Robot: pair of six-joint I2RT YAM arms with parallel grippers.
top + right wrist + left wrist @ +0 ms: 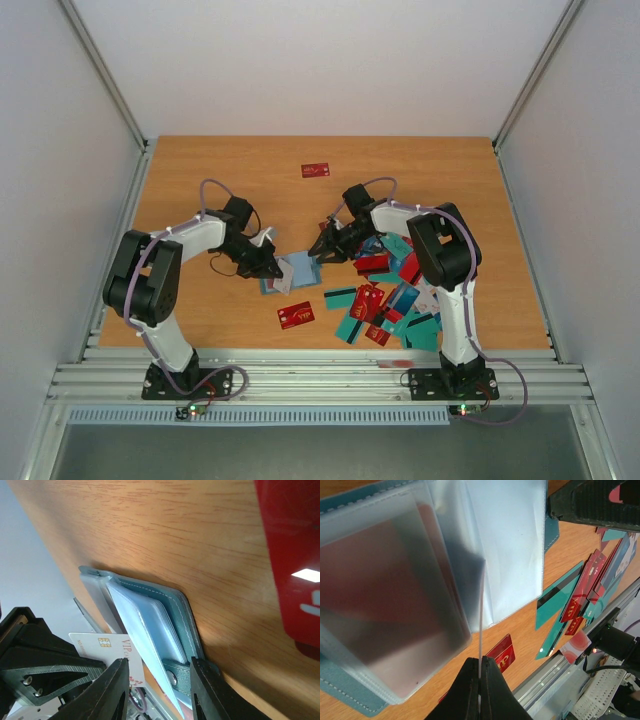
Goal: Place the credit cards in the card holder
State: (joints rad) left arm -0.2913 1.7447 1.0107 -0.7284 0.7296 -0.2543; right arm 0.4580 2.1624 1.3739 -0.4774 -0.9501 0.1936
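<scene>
"Where is the holder on your screen?"

"The small teal-blue folding card holder (292,272) lies open near the middle of the wooden table (200,170), between my two arms. Its clear plastic sleeves (505,540) are fanned up. A red shape shows through one frosted sleeve, too blurred to read."

"And the left gripper?"

"My left gripper (480,669) is pressed together on something thin and pale that I see only edge-on. The right wrist camera shows a white plastic card with a gold chip (107,647) at those fingers, so I take it to be that, though part of it is hidden."

"The right one?"

"My right gripper (159,672) stands spread, its fingers on either side of the holder's teal snap tab (172,677). Whether they touch it I cannot tell."

"The other cards?"

"The heap of red, teal and blue plastic credit cards (395,295) sits at four o'clock from the holder, partly under my right arm. A red card (295,315) lies at six o'clock, and a second red card (315,170) at twelve, well apart. A red blur (290,555) close to the right wrist lens is cut off."
</scene>
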